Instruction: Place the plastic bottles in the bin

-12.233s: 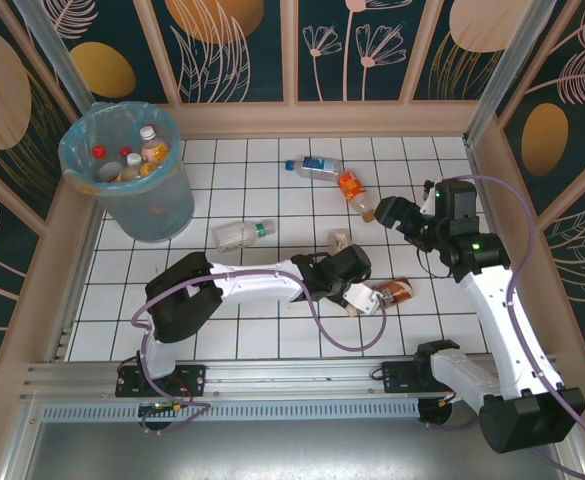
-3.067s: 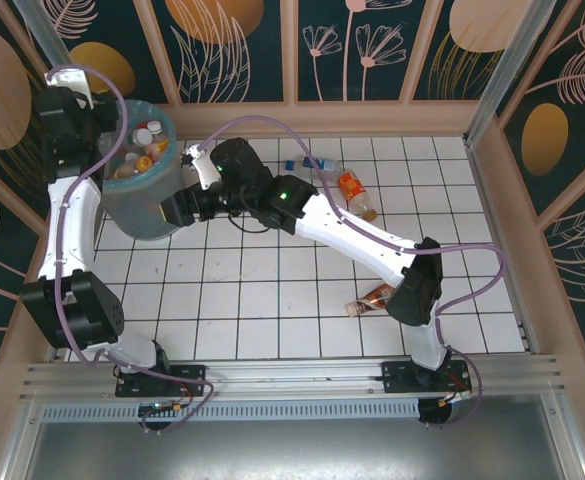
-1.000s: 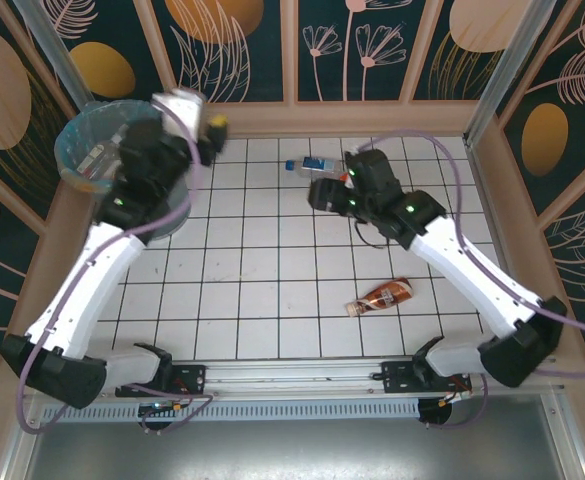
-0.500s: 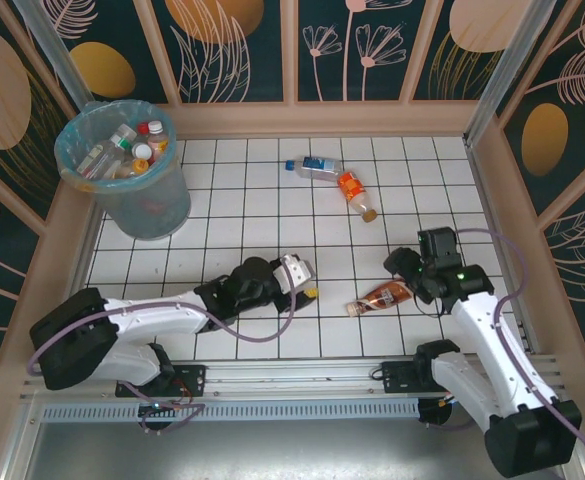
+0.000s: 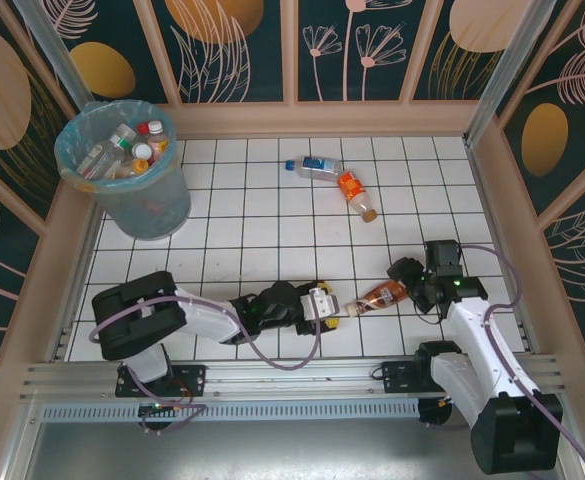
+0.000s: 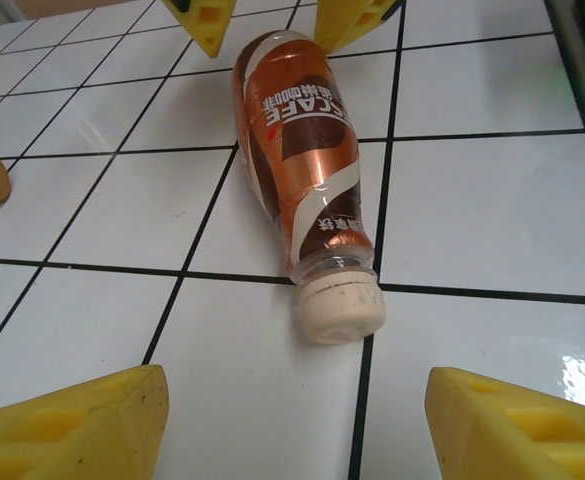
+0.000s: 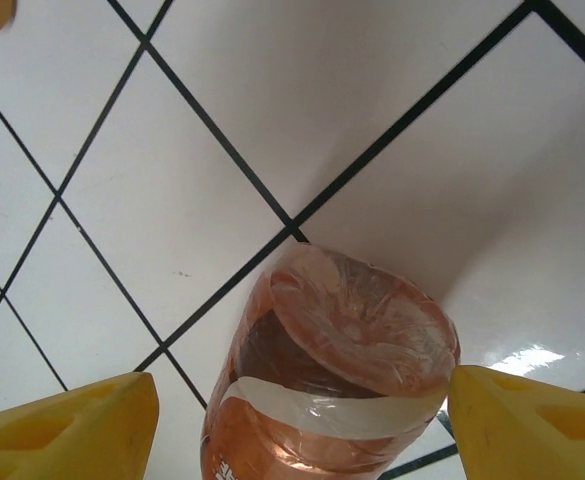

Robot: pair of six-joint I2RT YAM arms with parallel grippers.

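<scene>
Bottle (image 7: 332, 390) between right end effector (image 7: 302, 415) fingers (image 7: 72, 425)

Table (image 5: 232, 200): white tiles, black grid lines. Near bottle (image 6: 307, 170): copper-orange and dark brown label with a white band, cream cap (image 6: 340, 308). Far blue-label bottle (image 5: 317, 166): blue and white. Far orange-label bottle (image 5: 353, 191): orange, cap looks tan but it's too small to be sure. Bin (image 5: 157, 210) is grey-blue, liner (image 5: 69, 160) translucent light blue, red and white caps inside. Left gripper (image 6: 292, 425) and right gripper (image 7: 302, 420) pads: yellow. Walls (image 5: 372, 50): dark teal, peach leaf outlines, gold ovals.
</scene>
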